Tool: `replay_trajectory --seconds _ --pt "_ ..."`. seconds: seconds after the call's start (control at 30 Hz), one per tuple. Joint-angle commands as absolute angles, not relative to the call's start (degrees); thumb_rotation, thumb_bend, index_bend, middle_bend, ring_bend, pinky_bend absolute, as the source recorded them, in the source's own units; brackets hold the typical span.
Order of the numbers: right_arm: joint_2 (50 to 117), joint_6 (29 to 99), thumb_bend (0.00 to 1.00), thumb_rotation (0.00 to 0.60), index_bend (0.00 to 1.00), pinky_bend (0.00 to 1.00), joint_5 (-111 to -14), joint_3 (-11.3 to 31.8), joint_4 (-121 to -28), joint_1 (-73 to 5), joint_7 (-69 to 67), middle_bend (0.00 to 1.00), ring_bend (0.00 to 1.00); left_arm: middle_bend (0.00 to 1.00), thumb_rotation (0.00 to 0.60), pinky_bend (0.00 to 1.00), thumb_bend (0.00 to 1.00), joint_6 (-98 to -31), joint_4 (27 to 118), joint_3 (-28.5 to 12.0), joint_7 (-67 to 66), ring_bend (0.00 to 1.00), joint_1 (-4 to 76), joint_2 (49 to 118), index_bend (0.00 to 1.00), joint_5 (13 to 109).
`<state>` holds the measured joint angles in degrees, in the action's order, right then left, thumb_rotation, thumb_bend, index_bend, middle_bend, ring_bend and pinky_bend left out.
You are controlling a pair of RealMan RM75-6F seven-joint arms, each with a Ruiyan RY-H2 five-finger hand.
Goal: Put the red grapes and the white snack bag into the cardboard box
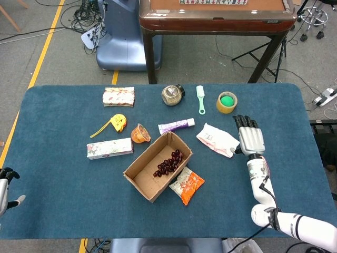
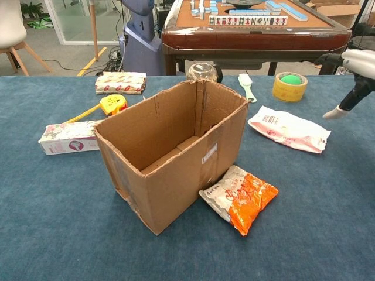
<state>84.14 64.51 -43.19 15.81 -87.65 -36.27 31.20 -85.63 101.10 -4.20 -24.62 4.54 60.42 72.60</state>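
The cardboard box (image 1: 138, 177) (image 2: 176, 170) stands open-topped in the middle of the blue table. The red grapes (image 1: 168, 163) lie inside it, seen only from the head view. The white snack bag (image 1: 217, 140) (image 2: 287, 129) lies flat on the cloth to the right of the box. My right hand (image 1: 249, 138) (image 2: 353, 70) hovers just right of the bag, fingers stretched out and apart, holding nothing. My left hand (image 1: 6, 187) shows only at the far left edge, over the table's edge, its fingers too cut off to read.
An orange-and-white snack bag (image 1: 186, 185) (image 2: 240, 198) lies against the box's near right side. Behind the box are a purple tube (image 1: 176, 126), orange cup (image 1: 139, 134), tape measure (image 1: 117, 122), tissue box (image 1: 109, 148), tape roll (image 1: 227, 102), brush (image 1: 200, 98) and jar (image 1: 172, 95).
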Motion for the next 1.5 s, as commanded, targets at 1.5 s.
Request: replay_trajectory --seconds 1.5 --pt "98.2 49.4 0.31 0.600 0.19 0.38 -33.7 17.1 -65.0 -43.2 24.5 0.28 0.24 0.30 0.600 0.36 0.06 -86.4 102.5 -4.3 -23.9 0.22 4.2 59.2 0.42 73.4"
